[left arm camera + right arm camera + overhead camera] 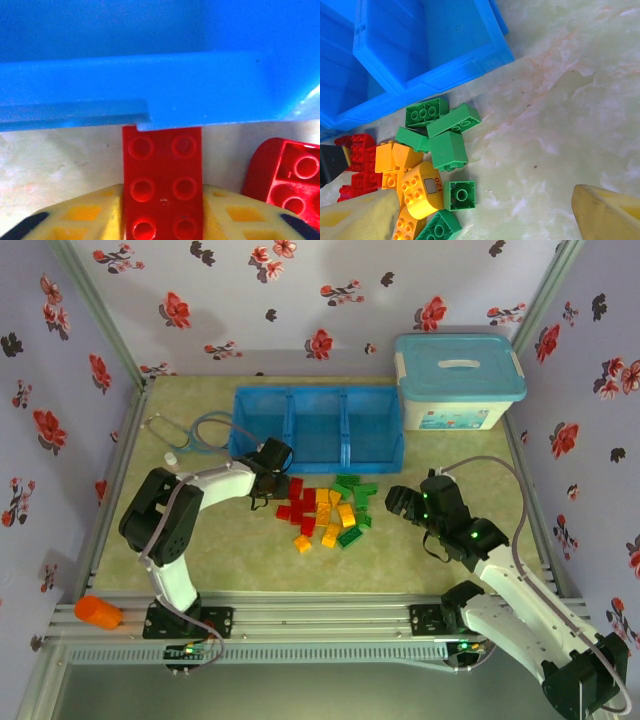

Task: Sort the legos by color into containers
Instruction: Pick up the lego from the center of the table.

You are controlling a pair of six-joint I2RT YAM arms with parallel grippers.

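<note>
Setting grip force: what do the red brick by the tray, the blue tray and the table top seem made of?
The red brick looks like hard moulded plastic, glossy, with highlights on its studs. The blue tray: thin moulded plastic, smooth, faintly translucent. The table top: probably a marble-printed sheet, pale veins, low sheen; it could be stone.

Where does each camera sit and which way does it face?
Top external: overhead behind the robot, looking down on the table; left arm, left tool, right arm, right tool.
Left wrist: on left arm, facing the blue tray past a red brick; fingers flank it.
Right wrist: on right arm, looking down at green bricks; fingers at bottom corners.
Both wrist views share the tray.
</note>
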